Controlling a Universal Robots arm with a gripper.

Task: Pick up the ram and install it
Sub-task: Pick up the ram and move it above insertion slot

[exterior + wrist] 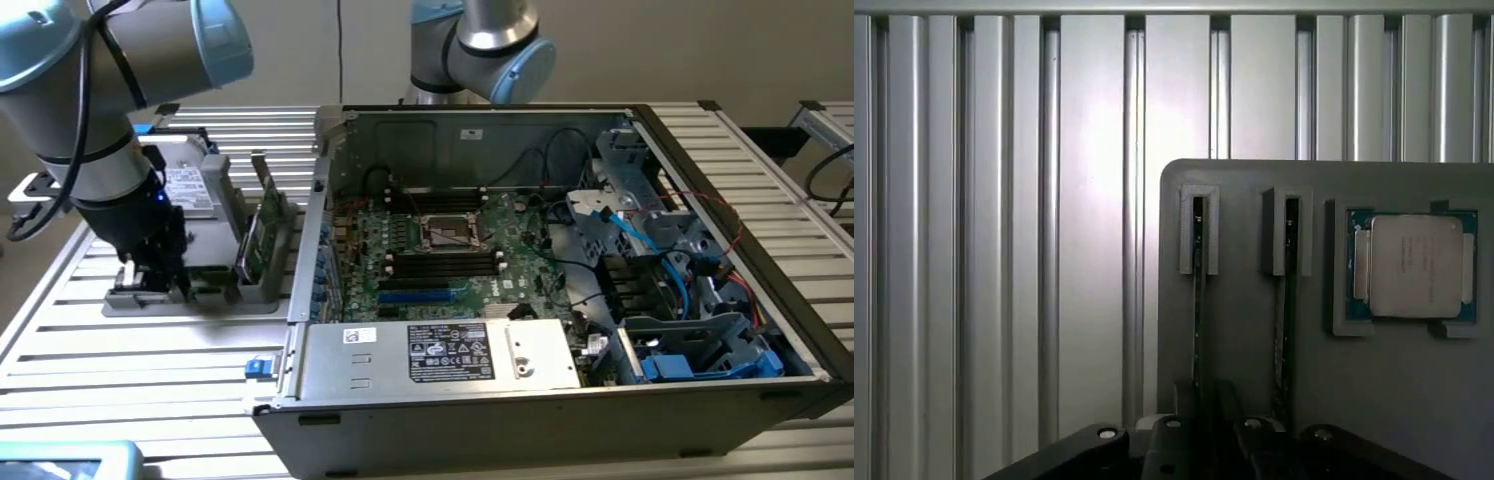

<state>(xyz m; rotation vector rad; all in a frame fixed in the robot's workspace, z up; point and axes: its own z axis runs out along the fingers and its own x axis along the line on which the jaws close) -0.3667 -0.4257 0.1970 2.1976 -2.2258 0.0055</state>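
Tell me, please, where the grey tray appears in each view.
Exterior view: tray at the view's left, on the slatted table, beside the open case.
Wrist view: tray is the grey slab holding the CPU.
Shared landmark: the slatted table under the tray.

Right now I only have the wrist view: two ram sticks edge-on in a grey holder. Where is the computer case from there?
Observer: The open computer case sits just to the exterior view's right of the holder.
Operator: Is the motherboard reachable?
Observer: The motherboard faces up, uncovered, inside the case.
Operator: And the gripper?
Observer: The gripper is down at the side of the holder far from the case.
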